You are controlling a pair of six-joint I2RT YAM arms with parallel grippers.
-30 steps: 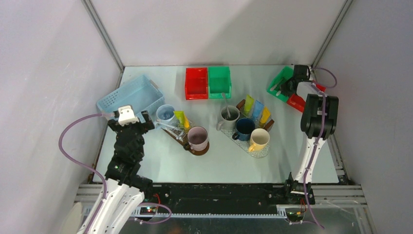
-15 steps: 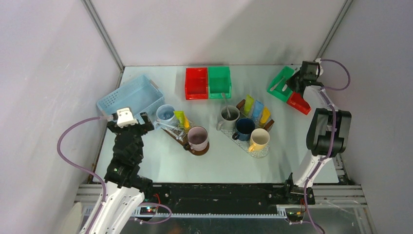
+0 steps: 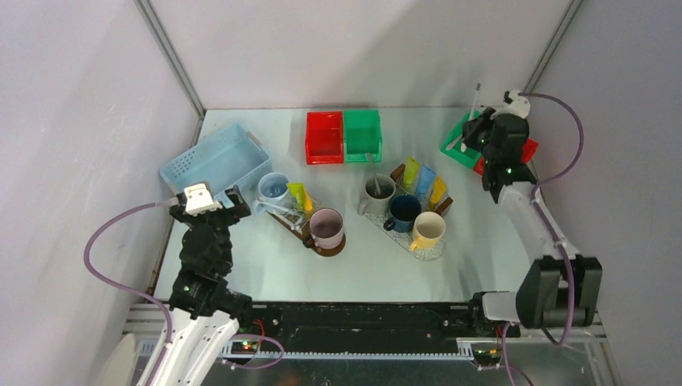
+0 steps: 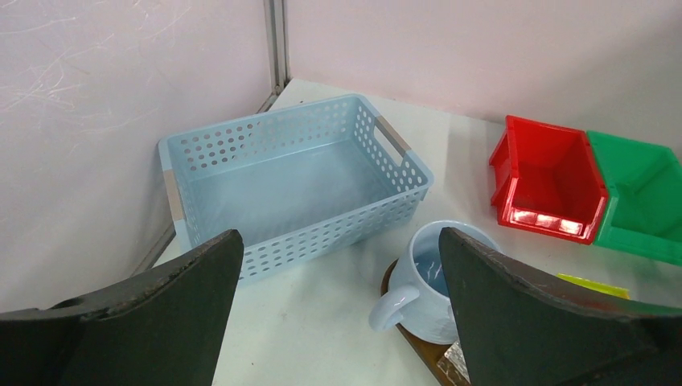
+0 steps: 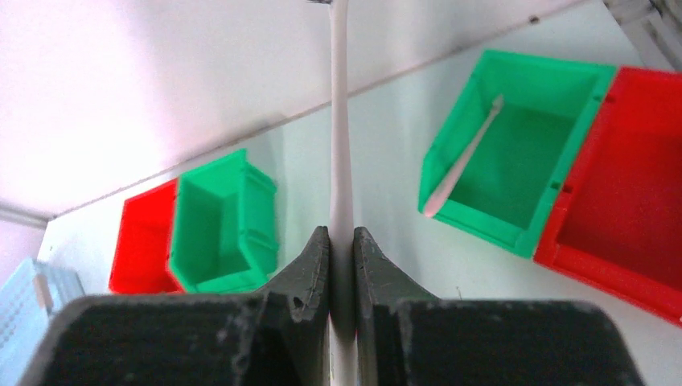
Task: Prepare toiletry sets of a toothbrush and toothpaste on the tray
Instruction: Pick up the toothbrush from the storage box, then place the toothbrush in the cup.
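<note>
- Jaws of your left gripper (image 3: 212, 207) gape wide at the near left; the gripper has drawn back a little towards you over the last second.
- Its wrist view looks into the light blue perforated plastic basket (image 4: 289, 181) just beyond, with a pale blue ceramic mug (image 4: 430, 281) near the basket's corner.
- Mid-table in the overhead view, the brown wooden tray on the left (image 3: 291, 229) carries that mug, a yellow soft tube (image 3: 299, 195) and a pinkish mug (image 3: 326, 227).
- On the right-hand tray (image 3: 434, 251) you have a grey mug (image 3: 378, 195) with a toothbrush standing in it (image 3: 372, 170), a dark blue mug (image 3: 402, 212), a yellow mug (image 3: 428, 230), and lime green (image 3: 411, 170), light blue (image 3: 425, 181) and orange (image 3: 437, 190) tubes side by side.
- At the far right, your right gripper (image 5: 341, 237) is clamped on a slim pale toothbrush (image 5: 341, 161) held upright. A second ago it sat low at the green plastic bin (image 5: 482, 227); it is now raised, and its elbow has swung to the near right.
- Its wrist view shows a second pale toothbrush (image 5: 466, 161) lying slantwise in that bin, which touches a red bin (image 5: 619, 265).
</note>
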